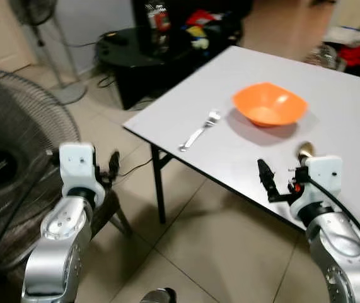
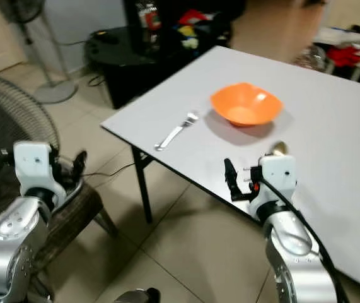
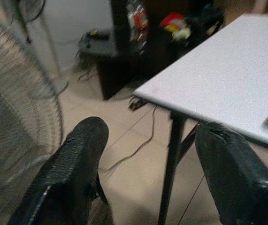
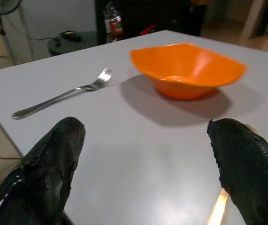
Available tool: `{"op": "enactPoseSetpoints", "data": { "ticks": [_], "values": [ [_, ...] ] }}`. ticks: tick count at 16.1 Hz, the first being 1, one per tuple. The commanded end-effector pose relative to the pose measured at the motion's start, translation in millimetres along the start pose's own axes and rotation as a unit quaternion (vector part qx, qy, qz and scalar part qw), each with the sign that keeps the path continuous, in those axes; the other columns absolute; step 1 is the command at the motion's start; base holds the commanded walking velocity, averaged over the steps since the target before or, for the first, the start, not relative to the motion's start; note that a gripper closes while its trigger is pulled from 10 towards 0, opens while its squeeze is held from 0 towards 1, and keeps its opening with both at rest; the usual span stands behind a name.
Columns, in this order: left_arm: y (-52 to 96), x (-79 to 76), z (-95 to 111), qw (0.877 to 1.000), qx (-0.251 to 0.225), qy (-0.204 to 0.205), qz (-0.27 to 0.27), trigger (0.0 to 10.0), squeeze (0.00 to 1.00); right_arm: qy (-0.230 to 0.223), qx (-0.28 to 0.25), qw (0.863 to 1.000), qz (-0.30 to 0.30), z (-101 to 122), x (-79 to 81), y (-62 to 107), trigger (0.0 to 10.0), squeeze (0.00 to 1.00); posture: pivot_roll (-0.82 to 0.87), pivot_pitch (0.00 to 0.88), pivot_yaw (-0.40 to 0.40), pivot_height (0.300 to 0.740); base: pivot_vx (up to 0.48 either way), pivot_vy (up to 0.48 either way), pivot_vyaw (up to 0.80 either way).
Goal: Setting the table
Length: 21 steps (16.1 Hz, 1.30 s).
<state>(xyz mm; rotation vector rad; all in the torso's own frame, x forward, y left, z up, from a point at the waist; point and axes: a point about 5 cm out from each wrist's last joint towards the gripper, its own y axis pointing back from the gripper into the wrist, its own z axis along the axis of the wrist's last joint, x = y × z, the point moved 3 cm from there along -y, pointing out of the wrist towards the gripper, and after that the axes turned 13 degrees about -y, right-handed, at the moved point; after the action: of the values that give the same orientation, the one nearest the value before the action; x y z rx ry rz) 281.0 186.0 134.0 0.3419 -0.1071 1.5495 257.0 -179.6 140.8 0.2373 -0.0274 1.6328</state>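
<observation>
My right gripper [image 1: 279, 183] hangs at the near edge of the white table [image 1: 350, 120], its fingers [image 4: 49, 164] spread wide and holding nothing; my left gripper [image 1: 111, 165] is off the table over the tiled floor [image 1: 217, 252], near a big floor fan [image 1: 16, 151], its fingers [image 3: 72, 164] also wide and empty. Straight ahead of my right fingers sits the orange bowl [image 1: 269, 104], and the fork [image 1: 199, 130] lies beyond my left-hand fingertip, just beside the bowl but apart from it, tines toward the bowl and handle toward the table edge. Close beside my right-hand fingertip I see a small gold-coloured thing [image 1: 305, 150], maybe a spoon; it is half hidden by my wrist, so I cannot tell for sure. I judge the place setting is partly laid, and the gold piece is probably what I should deal with next. The risks: it lies so close under my wrist that reaching blindly could knock it off the near edge; the fork is flat and thin, so my fingers could skid on the smooth top and push it rather than lift it; the bowl looks light, and a careless sweep forward could shove it; my left arm, swinging in from the floor side, could clip the table corner or the fan
</observation>
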Motion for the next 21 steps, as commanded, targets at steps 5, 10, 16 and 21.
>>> {"op": "enactPoseSetpoints", "data": {
  "ticks": [5, 10, 16, 21],
  "values": [
    [3.0, 13.9, -3, 1.0, 0.01, -0.013, -0.011, 10.0, 1.0, -0.002, -0.019, 1.0, 0.019, 7, 7.9, 0.3, 10.0, 1.0, 0.0, 0.0, 0.071, 0.74, 0.0, 0.0, 0.8],
    [1.7, 7.4, 6, 1.0, -0.001, 0.0, -0.012, 10.0, 1.0, 0.004, -0.031, 0.999, 0.026, 17, 5.7, -6.8, 10.0, 1.0, 0.01, 0.0, 0.044, 0.74, 0.0, 0.0, 0.8],
    [6.8, 14.7, 4, 1.0, 0.007, -0.019, -0.001, 10.0, 1.0, 0.008, -0.023, 1.0, 0.012, 10, 0.6, -11.3, 10.0, 1.0, 0.05, 0.0, 0.037, 0.74, 0.0, 0.0, 0.8],
    [-5.6, 20.0, 30, 0.995, -0.046, -0.066, 0.049, 10.0, 1.0, -0.005, -0.032, 0.999, 0.005, 14, 2.8, -17.1, 10.0, 1.0, 0.06, 0.0, 0.054, 0.74, 0.0, 0.0, 0.8]
  ]
}}
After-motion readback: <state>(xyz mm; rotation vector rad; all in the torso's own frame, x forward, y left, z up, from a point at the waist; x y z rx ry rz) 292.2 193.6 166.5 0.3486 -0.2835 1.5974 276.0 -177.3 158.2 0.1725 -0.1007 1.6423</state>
